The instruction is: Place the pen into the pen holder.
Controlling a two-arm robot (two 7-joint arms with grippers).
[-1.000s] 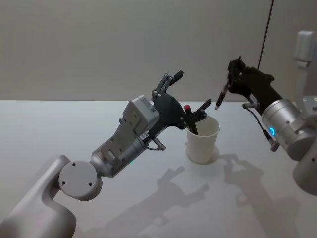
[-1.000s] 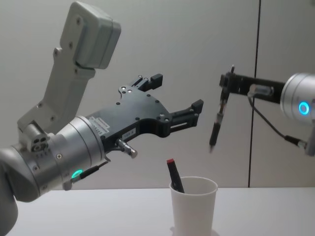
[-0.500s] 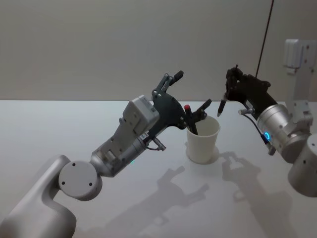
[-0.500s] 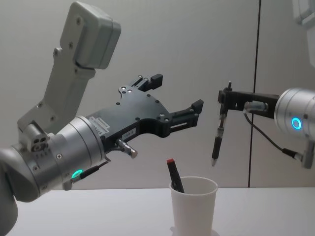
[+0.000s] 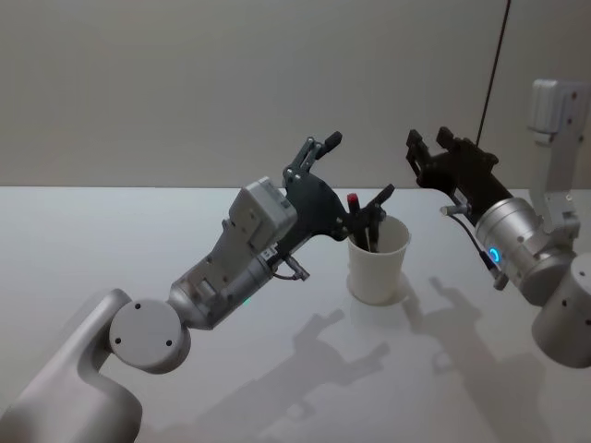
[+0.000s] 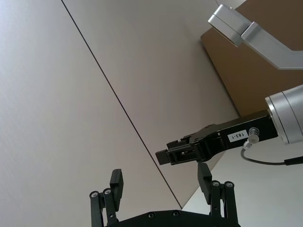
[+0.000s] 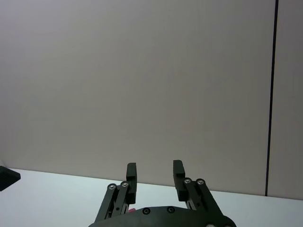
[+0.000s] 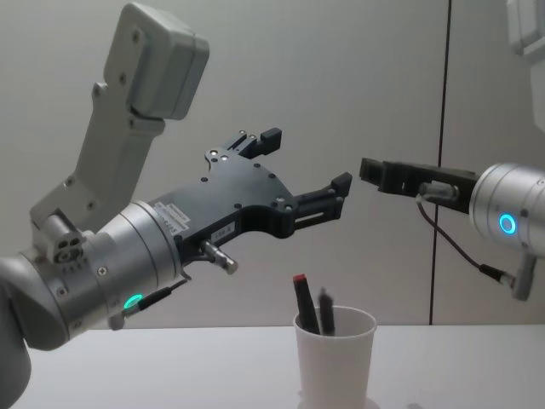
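1. Pen stands in pen holder beside a red-capped pen, below and between the grippers.
2. Right gripper: fingers apart, empty. Left gripper: wide, empty.
3. Pen looks light, stiff, slick; grip mid-barrel.
4. Paper cup on tabletop probably tips easily.

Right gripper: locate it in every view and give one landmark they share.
Head view: right gripper, open, upper right, above and right of the pen holder.
Left wrist view, reaching in from the right, beyond the open left gripper.
Right wrist view, bottom centre.
Chest view, right of centre.
Shared landmark: the dark wall seam.
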